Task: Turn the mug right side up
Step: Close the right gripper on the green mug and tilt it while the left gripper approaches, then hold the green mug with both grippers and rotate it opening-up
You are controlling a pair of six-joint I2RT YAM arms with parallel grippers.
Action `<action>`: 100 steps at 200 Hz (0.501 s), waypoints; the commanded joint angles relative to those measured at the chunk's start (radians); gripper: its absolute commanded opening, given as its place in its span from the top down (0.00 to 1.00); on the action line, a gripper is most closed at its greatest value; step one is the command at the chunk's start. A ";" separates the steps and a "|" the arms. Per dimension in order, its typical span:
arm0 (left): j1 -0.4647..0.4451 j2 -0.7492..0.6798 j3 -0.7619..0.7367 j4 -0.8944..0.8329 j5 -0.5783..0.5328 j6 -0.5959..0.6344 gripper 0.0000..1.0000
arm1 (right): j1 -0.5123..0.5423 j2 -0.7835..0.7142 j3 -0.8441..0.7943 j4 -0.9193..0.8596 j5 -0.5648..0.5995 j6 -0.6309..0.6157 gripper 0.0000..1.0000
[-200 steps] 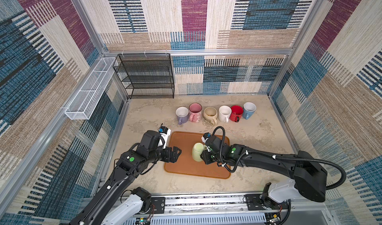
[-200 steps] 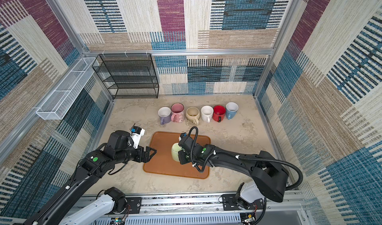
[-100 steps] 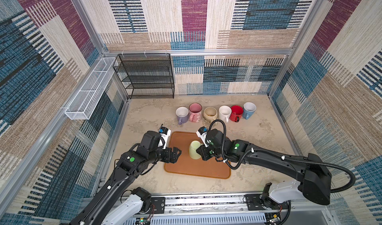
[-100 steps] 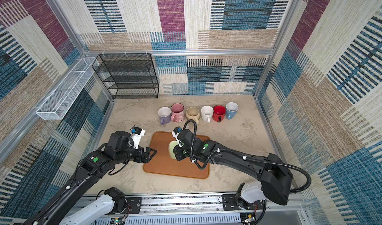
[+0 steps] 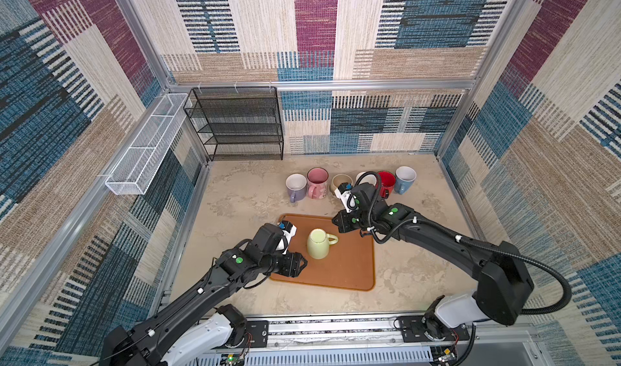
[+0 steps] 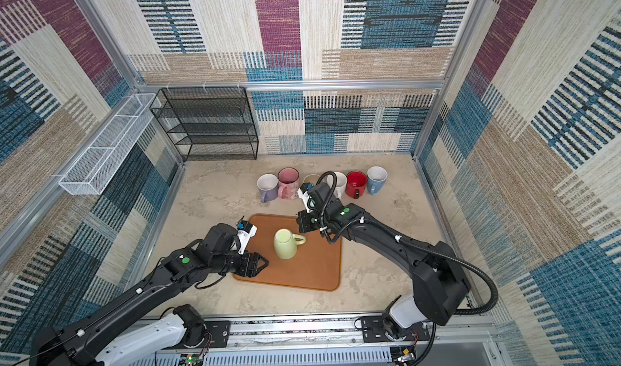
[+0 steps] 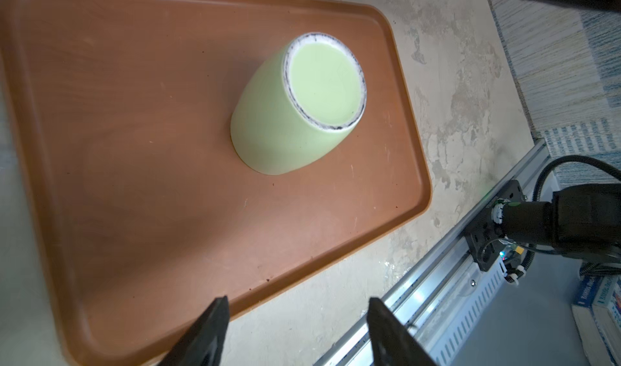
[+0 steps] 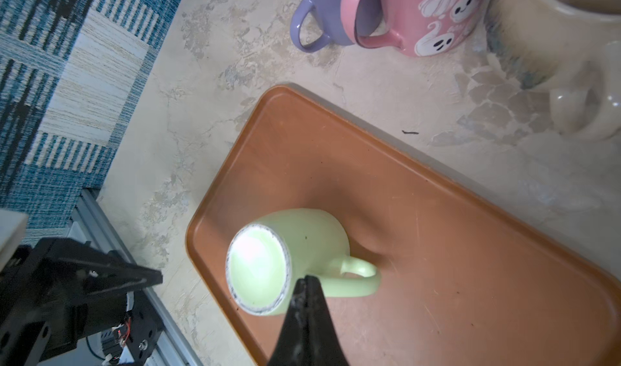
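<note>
- Green mug [image 5: 317, 245]: upside down, base up, on brown tray [image 5: 349, 270], handle toward right arm; spot unchanged from earlier.
- Right end effector [image 5: 334, 220]: no longer at the mug as 1 second ago, pulled back to the tray's far edge, jaws together, empty.
- Left end effector [image 7: 297, 309]: jaws apart, near the mug, not touching, lower than before.
- Row of 6 upright mugs [image 5: 317, 183] behind the tray on the counter [image 5: 252, 196], unmoved.

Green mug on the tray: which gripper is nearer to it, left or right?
Probably right. The right gripper hangs shut past the handle of the green mug; the left gripper sits open off the opposite side.
</note>
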 commanded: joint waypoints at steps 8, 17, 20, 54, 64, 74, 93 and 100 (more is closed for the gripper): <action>-0.026 0.047 -0.028 0.149 -0.020 -0.069 0.45 | 0.000 0.068 0.016 0.024 -0.025 -0.041 0.99; -0.034 0.068 -0.036 0.178 -0.018 -0.076 0.48 | 0.001 0.083 0.011 0.026 -0.032 -0.046 1.00; -0.035 0.075 -0.038 0.186 -0.016 -0.078 0.49 | 0.001 0.084 0.010 0.027 -0.034 -0.047 1.00; -0.039 0.170 -0.052 0.302 0.027 -0.106 0.61 | 0.001 0.094 -0.026 0.033 -0.062 -0.054 1.00; -0.040 0.198 -0.048 0.323 0.032 -0.107 0.64 | 0.003 0.089 -0.034 0.035 -0.067 -0.054 1.00; -0.039 0.222 -0.045 0.339 0.032 -0.107 0.67 | 0.004 0.084 -0.046 0.035 -0.073 -0.057 1.00; -0.039 0.264 -0.034 0.362 0.033 -0.104 0.70 | 0.010 0.075 -0.063 0.030 -0.077 -0.060 1.00; -0.040 0.277 -0.027 0.367 0.032 -0.102 0.72 | 0.014 0.071 -0.070 0.029 -0.079 -0.063 1.00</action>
